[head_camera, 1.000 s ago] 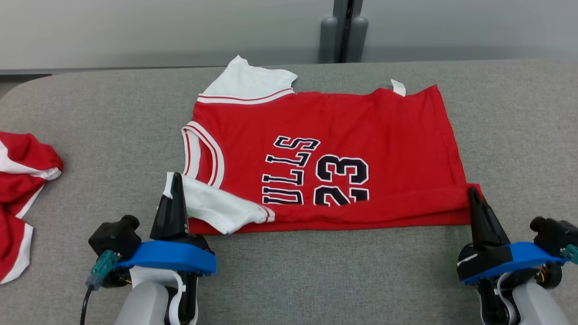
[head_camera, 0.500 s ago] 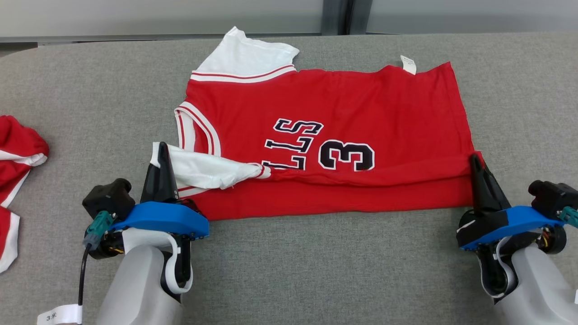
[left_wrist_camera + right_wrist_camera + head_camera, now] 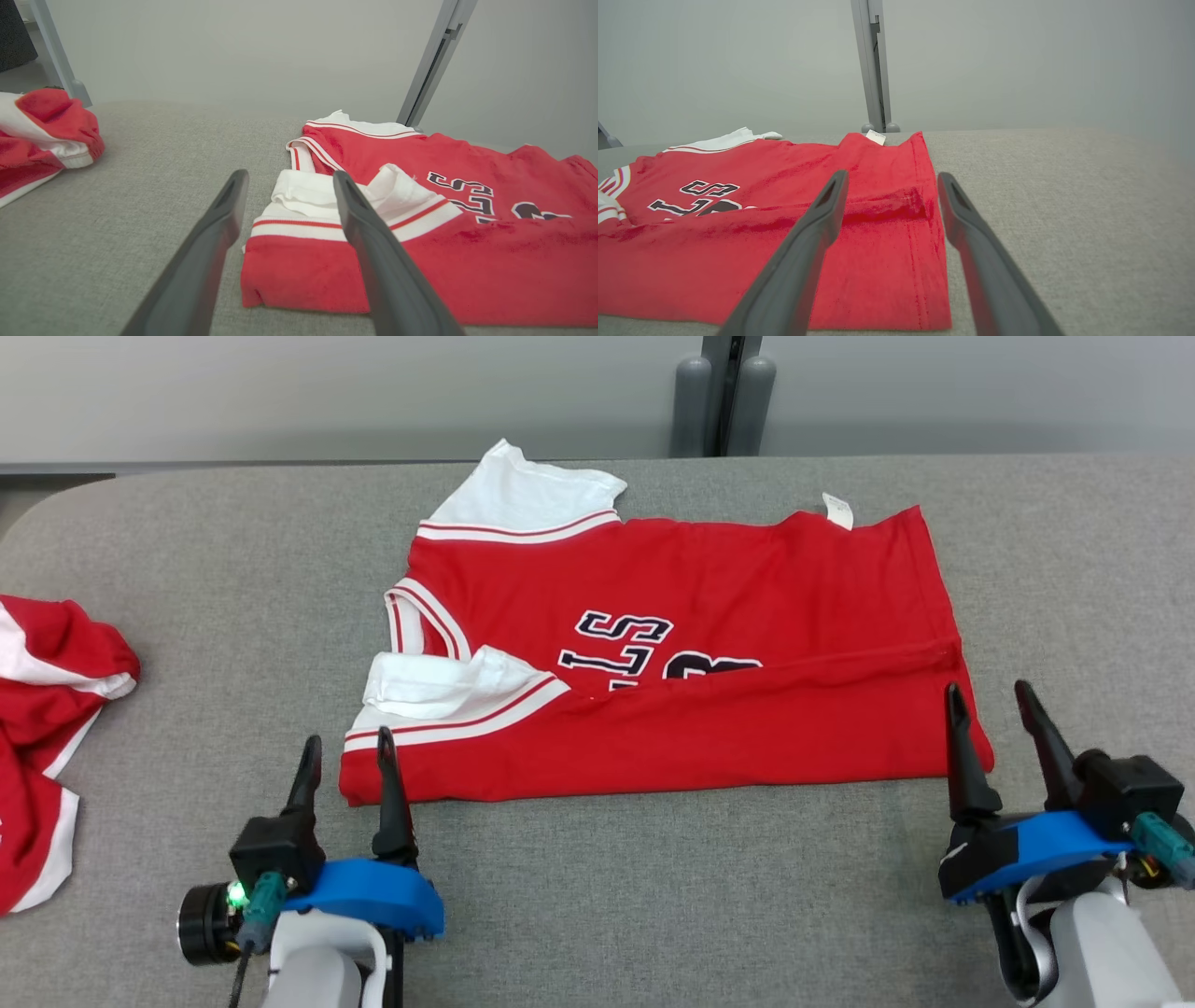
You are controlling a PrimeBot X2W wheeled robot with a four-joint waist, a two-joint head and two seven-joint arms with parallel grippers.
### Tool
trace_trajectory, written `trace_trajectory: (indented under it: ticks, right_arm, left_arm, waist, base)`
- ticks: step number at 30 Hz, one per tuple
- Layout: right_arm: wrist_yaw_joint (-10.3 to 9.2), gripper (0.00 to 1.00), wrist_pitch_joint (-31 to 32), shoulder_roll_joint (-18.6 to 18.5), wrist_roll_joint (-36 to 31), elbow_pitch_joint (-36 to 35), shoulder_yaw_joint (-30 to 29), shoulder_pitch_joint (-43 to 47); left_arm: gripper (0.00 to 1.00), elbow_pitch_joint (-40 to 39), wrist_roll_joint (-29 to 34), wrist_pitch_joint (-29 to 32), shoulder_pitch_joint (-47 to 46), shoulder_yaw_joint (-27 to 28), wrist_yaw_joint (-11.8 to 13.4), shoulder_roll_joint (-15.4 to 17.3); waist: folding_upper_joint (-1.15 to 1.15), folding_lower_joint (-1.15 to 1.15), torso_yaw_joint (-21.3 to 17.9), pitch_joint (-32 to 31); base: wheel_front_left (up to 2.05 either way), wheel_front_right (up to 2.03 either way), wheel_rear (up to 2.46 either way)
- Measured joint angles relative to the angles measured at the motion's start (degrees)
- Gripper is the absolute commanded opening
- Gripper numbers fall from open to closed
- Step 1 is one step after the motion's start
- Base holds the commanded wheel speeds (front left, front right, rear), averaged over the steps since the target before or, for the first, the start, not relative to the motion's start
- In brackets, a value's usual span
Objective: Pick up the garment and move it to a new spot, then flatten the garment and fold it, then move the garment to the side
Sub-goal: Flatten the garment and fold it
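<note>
A pale grey wall (image 3: pixel 280 392) is closing off the far side, and a grey fabric-covered worktop (image 3: pixel 597 905) is carrying everything. The garment (image 3: pixel 747 588), a red jersey with dark lettering, is lying spread crosswise just ahead of both tools and spanning the gap between them. Its near edge is lying doubled over as a long flap (image 3: pixel 747 737) that is covering the lower part of the print. A second red garment (image 3: pixel 47 728) is lying crumpled well out to the left tool's outer side.

The left tool (image 3: pixel 348 739) is standing with its jaws spread and gripping nothing. Its inner finger is crossing the jersey's near collar-end corner, though I cannot tell whether it is touching. The right tool (image 3: pixel 988 689) is likewise gaping and empty, its inner finger over the hem-end corner. A white sleeve (image 3: pixel 439 686) is bunching on the flap just ahead of the left tool, and a small label (image 3: pixel 837 511) is sticking up at the far edge, beyond the right tool.

The first fold is looking laid. To do this step well, both tools should be backing straight off so no finger is dragging cloth. The sleeve wants smoothing before the next fold, and both tools should be pinching both layers and lifting evenly.
</note>
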Motion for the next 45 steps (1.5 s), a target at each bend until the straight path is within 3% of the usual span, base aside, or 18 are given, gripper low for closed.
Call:
trace_trajectory:
  ticks: [6, 25, 35, 45]
  right_arm:
    - [0.01, 1.0, 0.0, 1.9, -3.7, -0.3, -0.9, 5.3]
    - [0.01, 1.0, 0.0, 2.7, -2.4, 3.5, 1.2, 12.1]
    - [0.01, 1.0, 0.0, 2.8, -2.1, 2.8, 1.9, 10.2]
    - [0.01, 1.0, 0.0, 2.8, -1.1, 1.0, 2.6, 5.2]
  left_arm:
    - [1.0, -0.3, 5.5, 0.0, 6.2, -0.3, 0.8, 0.0]
    - [1.0, 0.0, 4.5, 0.0, 14.8, -0.1, -0.7, 0.0]
    - [1.0, 4.5, -0.8, 0.0, 9.2, 1.4, -2.7, 0.0]
    - [1.0, 10.6, -4.1, 0.0, 0.9, 6.6, -2.1, 0.0]
  waist:
    - [0.0, 0.0, -0.2, -4.0]
    - [0.0, -0.01, -2.2, -11.1]
    - [0.0, 0.0, -3.1, -7.1]
    - [0.0, 0.02, -4.0, 0.2]
  base:
    - [0.0, 0.0, 0.0]
    - [0.0, 0.0, 0.0]
    - [0.0, 0.0, 0.0]
    - [0.0, 0.0, 0.0]
